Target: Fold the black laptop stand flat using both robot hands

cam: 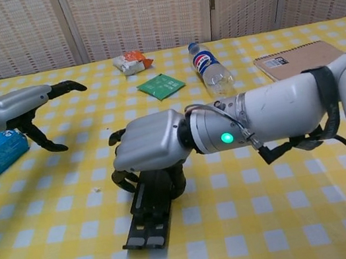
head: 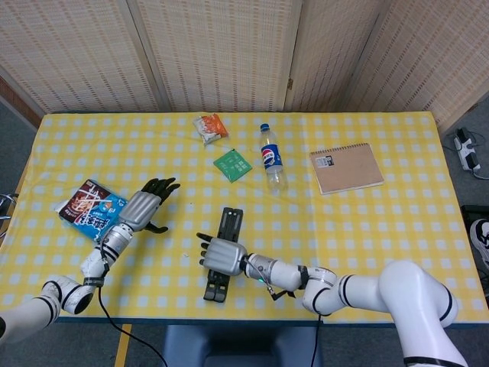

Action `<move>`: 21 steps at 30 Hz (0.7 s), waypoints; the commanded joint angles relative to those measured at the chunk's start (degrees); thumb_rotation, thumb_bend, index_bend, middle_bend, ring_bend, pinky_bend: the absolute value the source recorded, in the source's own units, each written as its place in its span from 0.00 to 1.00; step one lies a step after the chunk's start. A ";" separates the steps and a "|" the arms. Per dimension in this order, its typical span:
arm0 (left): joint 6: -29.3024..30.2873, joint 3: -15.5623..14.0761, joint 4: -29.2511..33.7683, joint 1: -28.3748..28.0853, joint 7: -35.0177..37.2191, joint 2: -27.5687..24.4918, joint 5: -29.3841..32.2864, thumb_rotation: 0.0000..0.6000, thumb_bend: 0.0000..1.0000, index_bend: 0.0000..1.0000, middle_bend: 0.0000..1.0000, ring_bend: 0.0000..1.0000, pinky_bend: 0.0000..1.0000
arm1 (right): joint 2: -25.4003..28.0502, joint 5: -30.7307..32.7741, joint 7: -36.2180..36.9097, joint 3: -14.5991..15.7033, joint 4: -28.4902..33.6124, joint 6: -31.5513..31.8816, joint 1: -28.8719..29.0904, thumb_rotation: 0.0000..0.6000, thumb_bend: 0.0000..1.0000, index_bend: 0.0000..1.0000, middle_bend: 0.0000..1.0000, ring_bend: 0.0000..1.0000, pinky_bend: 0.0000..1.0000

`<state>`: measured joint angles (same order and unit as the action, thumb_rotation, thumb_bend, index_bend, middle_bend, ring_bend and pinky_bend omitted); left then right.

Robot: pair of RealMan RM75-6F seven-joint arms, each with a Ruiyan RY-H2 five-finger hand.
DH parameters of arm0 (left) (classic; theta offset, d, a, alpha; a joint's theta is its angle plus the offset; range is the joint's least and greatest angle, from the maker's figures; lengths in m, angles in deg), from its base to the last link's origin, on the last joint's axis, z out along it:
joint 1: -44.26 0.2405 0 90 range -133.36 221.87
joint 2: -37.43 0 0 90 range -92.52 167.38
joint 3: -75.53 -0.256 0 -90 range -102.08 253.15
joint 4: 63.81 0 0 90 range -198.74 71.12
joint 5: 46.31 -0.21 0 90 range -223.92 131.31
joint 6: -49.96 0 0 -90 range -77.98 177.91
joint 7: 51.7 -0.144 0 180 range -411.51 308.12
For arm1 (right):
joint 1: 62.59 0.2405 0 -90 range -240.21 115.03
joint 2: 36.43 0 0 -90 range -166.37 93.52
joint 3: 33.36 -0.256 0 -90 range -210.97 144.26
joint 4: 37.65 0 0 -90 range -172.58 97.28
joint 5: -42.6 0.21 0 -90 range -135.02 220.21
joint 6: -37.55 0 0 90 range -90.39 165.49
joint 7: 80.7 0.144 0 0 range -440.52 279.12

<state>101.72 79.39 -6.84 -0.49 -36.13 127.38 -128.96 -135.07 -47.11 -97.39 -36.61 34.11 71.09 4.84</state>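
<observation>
Stand under hand

One slim black folding laptop stand (head: pixel 224 256) lies near the table's front edge, its middle hidden beneath the right hand (head: pixel 218 255), which grips it. Left hand (head: pixel 145 208) hovers apart, fingers spread wide, holding nothing.

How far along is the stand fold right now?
Mostly done: the black laptop stand has its two legs closed together, lying flat on the table. In hand: the right hand rests on it. Left: releasing it; the left hand hovers apart, holding nothing.
</observation>
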 commanded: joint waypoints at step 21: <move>2.77 2.51 6.33 2.82 -6.36 -3.19 4.21 1.00 0.19 0.06 0.00 0.00 0.00 | 15.62 1.34 -5.25 4.53 17.98 23.29 -16.76 1.00 0.30 0.06 0.18 0.18 0.01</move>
<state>103.79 81.45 -1.60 1.55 -41.77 125.01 -125.63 -123.72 -47.80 -99.19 -33.06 47.13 88.71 -6.77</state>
